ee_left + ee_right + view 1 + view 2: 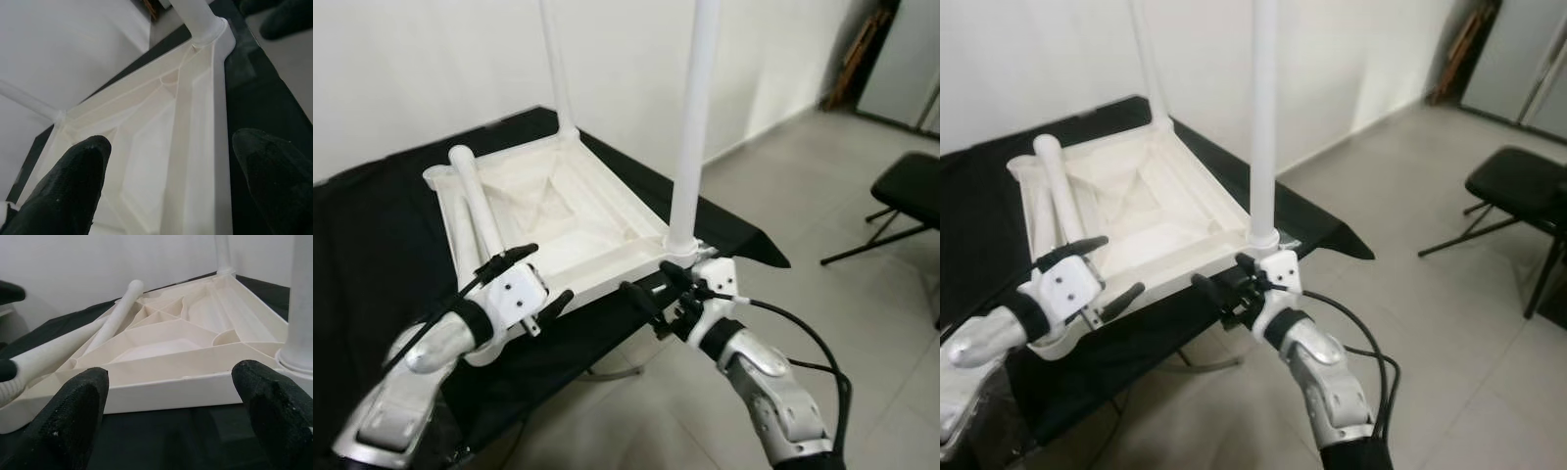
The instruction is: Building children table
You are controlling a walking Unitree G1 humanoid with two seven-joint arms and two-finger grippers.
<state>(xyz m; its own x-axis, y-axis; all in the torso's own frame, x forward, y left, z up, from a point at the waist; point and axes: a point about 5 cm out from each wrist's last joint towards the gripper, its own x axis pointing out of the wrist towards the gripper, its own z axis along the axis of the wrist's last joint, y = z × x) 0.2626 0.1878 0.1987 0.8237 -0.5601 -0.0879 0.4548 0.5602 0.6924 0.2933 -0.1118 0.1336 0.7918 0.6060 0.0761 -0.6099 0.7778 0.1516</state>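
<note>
Your left hand [536,279] is open, holding nothing, and it hovers just beside the near edge of the white tabletop [558,211], close to its near left corner. Your right hand [656,284] is also open and empty, near the same edge, just beside the corner where one leg [693,117] stands upright in its socket. In the right wrist view the tabletop edge lies between the two fingers [73,416] but apart from them.

The tabletop lies upside down on the counter [372,245], which is covered with black cloth, and its ribbed underside faces up. A second leg [558,64] stands upright at the far corner. A loose leg [475,201] lies tilted over the left side of the tabletop, and its near end is close to your left hand.

The near edge of the counter is just under both hands. To the right of the counter there is open tiled floor [803,323], and a black chair [901,196] stands well apart.
</note>
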